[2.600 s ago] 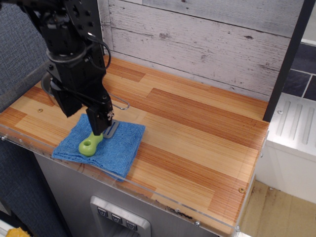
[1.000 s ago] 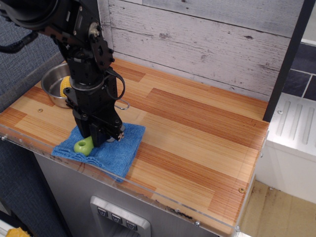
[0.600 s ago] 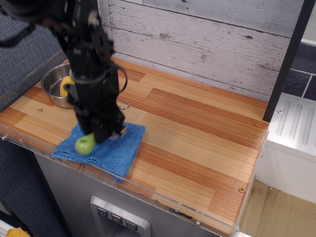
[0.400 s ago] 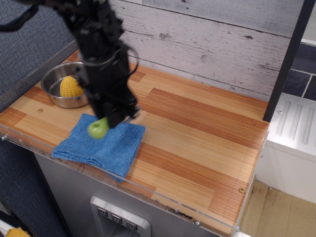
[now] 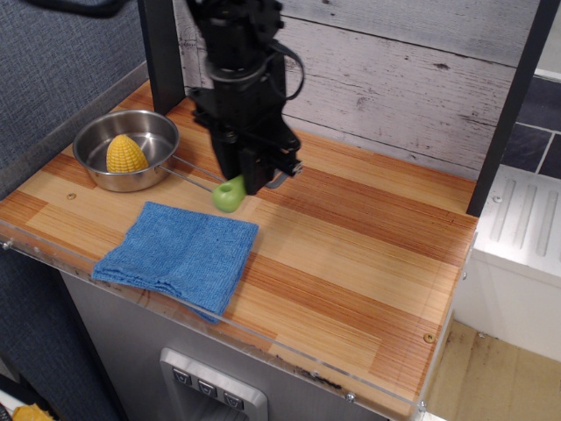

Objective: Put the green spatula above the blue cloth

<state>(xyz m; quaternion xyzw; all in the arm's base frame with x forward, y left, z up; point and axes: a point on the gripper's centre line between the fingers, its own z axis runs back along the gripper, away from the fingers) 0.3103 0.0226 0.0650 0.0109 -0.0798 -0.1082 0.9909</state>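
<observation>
Single view of the wooden bench [image 5: 351, 246]. We see the gripper [image 5: 256, 178] clamped on the green spatula [image 5: 230, 193], whose lime handle juts down and left, held off the bench just beyond the far right corner of the blue cloth [image 5: 180, 254]. The cloth lies flat near the front edge. At far left, a metal bowl [image 5: 103, 168] holds a yellow corn cob [image 5: 126, 153]
</observation>
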